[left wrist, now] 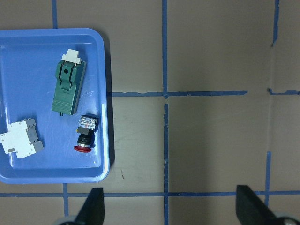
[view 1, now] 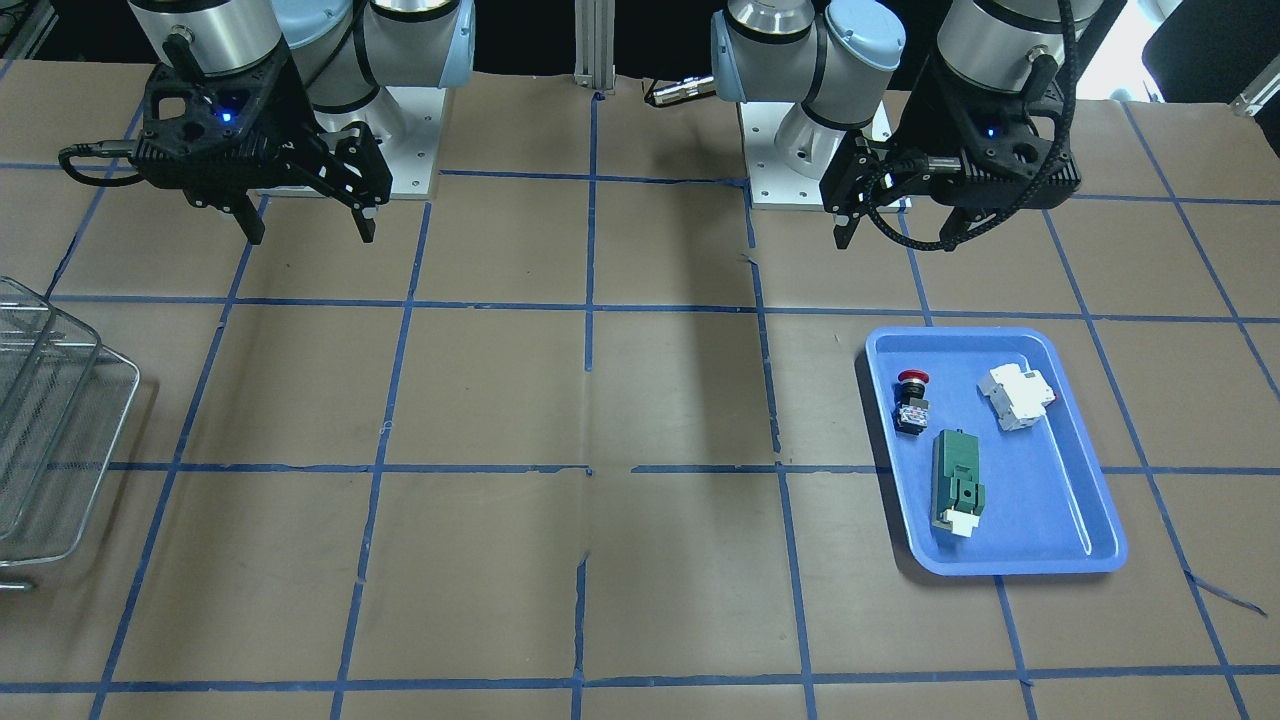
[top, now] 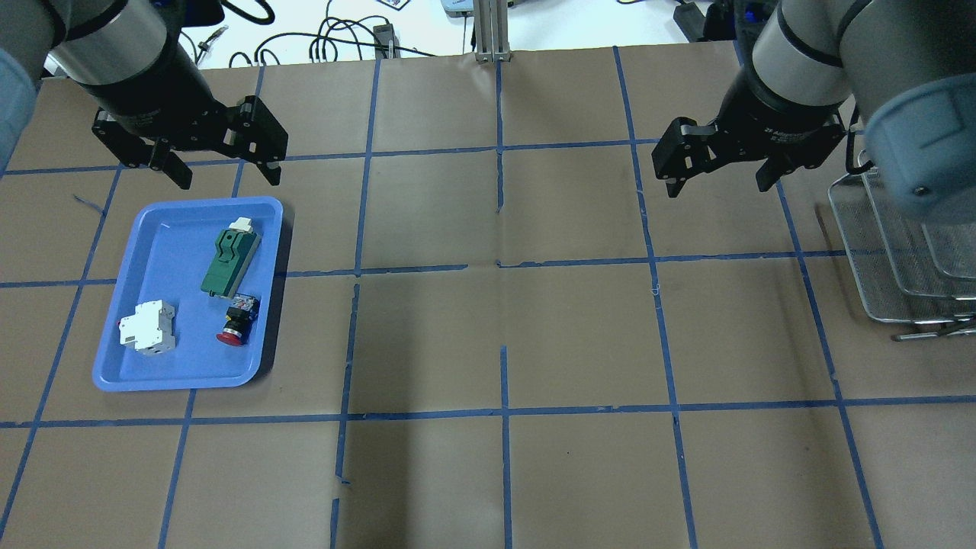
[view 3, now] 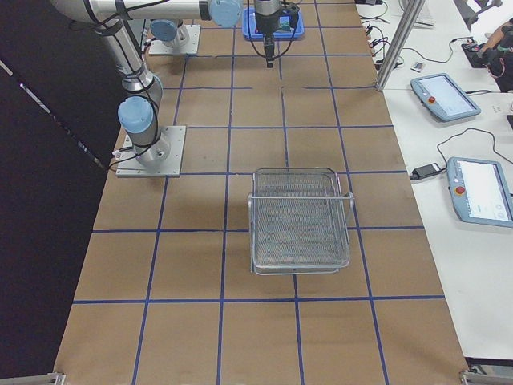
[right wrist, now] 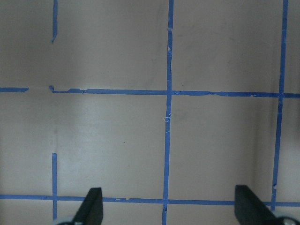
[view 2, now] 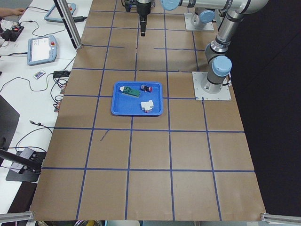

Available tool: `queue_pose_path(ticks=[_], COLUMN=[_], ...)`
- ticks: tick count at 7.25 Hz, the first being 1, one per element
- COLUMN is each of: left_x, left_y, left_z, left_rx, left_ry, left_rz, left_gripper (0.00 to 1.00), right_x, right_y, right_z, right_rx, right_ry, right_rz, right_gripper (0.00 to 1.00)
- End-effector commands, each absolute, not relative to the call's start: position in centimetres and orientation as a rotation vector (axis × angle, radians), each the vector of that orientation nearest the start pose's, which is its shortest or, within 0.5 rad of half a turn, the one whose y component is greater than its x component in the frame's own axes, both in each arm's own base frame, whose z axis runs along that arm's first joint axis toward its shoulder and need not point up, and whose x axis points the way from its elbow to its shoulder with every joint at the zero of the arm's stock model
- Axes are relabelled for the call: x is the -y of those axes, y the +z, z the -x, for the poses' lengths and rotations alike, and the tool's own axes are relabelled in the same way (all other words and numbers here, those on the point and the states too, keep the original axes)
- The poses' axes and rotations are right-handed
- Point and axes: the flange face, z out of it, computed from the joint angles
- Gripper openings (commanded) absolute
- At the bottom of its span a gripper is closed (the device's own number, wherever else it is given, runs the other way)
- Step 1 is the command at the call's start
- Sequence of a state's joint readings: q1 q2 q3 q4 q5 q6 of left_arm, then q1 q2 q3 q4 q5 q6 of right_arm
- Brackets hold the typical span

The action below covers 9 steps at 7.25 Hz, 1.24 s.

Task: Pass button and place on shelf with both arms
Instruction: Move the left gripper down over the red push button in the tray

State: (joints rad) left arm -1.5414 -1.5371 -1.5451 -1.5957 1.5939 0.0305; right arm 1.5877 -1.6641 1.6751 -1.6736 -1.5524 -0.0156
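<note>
Button [left wrist: 86,135]: lies on its side inside the blue tray [top: 152,229], along the tray's side nearest the table middle, red cap away from the green block [top: 229,253], whose end it sits just beside; the white switch box [top: 147,328] lies apart at the tray's other side. Left gripper [top: 227,177]: in the air near the tray, jaws spread, holding nothing. Right gripper [top: 717,184]: in the air well apart from the tray, jaws spread, holding nothing. Shelf [view 3: 300,220]: wire-mesh, at the table end opposite the tray; whole only in the right-side view, cut off at the frame edge in the overhead and front views. The left wrist view shows the tray and all three items from above; the right wrist view shows only paper and tape. Table [top: 579,335]: brown paper, blue tape grid, some strips torn. Room: cables beyond the table's edge past the tray; a white bench with a handheld control tablet [view 3: 453,96] in the side views.
</note>
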Motion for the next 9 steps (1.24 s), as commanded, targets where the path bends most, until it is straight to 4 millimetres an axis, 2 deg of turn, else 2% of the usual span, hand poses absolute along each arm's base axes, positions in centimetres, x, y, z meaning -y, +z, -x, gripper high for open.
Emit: queue_pose_path(ticks=[1,2,3,4,5,6,7,8,9], left_x=[48.3,48.9,49.9,51.0,50.6,49.7,49.0,48.8,48.5], left_y=[50.3,49.2,45.4,40.4,35.5,31.1,27.6,24.4,22.3], left_z=[11.3,10.2,6.6,1.8,-1.0,-3.0,-5.7,-6.4,-6.3], left_rx=[-3.118,-3.118,-3.125,-3.134,-3.128,-3.116,-3.133,-3.151,-3.151], left_ry=[-0.015,0.022,0.129,0.111,0.093,0.107,0.137,0.139,0.128], left_rz=[-0.021,-0.152,-0.205,-0.184,-0.272,-0.423,-0.454,-0.46,-0.463], left_gripper=[1.0,1.0,1.0,1.0,1.0,1.0,1.0,1.0,1.0], right_x=[45.9,45.9,45.9,45.9,45.9,45.9,45.9,45.9,45.9], right_y=[49.1,49.1,49.1,49.1,49.1,49.1,49.1,49.1,49.1], right_z=[-14.3,-14.3,-14.3,-14.3,-14.3,-14.3,-14.3,-14.3,-14.3], right_rx=[-3.119,-3.12,-3.12,-3.118,-3.12,-3.119,-3.118,-3.118,-3.119], right_ry=[-0.144,-0.141,-0.141,-0.144,-0.141,-0.144,-0.144,-0.141,-0.144], right_rz=[0.052,0.054,0.054,0.052,0.054,0.052,0.052,0.052,0.052], right_gripper=[1.0,1.0,1.0,1.0,1.0,1.0,1.0,1.0,1.0])
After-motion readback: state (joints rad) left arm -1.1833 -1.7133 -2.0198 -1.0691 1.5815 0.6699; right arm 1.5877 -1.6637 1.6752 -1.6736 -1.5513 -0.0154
